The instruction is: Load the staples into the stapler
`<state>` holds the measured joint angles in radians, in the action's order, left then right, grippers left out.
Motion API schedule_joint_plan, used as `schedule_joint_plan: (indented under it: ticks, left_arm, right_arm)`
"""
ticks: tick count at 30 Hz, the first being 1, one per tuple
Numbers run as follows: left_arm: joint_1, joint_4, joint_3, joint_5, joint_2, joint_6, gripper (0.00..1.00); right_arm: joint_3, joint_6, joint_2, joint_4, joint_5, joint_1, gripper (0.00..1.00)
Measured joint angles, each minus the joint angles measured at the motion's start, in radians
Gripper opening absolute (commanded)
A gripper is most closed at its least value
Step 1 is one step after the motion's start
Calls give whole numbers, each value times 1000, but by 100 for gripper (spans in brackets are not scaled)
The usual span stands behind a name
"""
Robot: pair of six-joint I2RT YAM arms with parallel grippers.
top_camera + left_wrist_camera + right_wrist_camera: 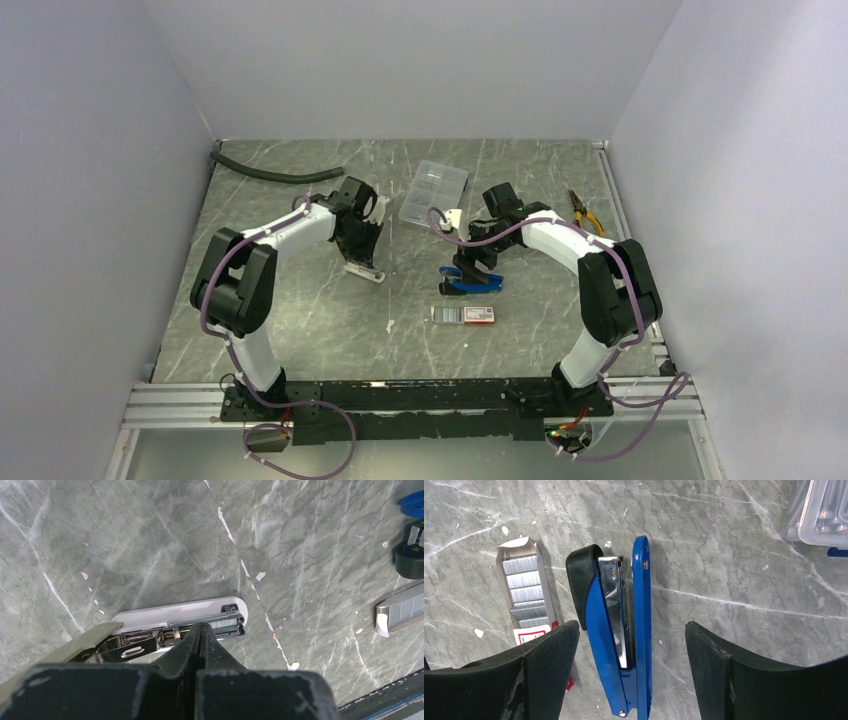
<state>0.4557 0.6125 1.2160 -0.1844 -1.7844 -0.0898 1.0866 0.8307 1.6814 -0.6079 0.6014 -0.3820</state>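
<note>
Hovering spread wide and gripping nothing, the right tool (631,626) straddled a blue stapler (596,630) lying on its side on the worktop (734,555). The staples (524,587) sat in their tray in a white box (531,635) just outside one of its fingers. The strips looked light, stiff yet easily snapped, and best pinched by their long edges. The left tool (200,630), shut tight, hung over an opened white stapler (175,614) whose channel appeared to carry a strip.

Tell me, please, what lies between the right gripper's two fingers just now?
The blue stapler, hinged open on the table, lies between the open right gripper's fingers; the right wrist view shows this plainly.
</note>
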Motion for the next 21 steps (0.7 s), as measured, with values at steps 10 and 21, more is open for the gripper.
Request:
schedule_joint_plan:
  ticks: [10, 21]
  left_arm:
    - [3, -4, -27, -7, 42, 1, 3]
    - [4, -8, -38, -39, 80, 21, 3]
  right_arm:
    - [0, 0, 0, -6, 0, 0, 81]
    - [0, 1, 0, -17, 0, 0, 81]
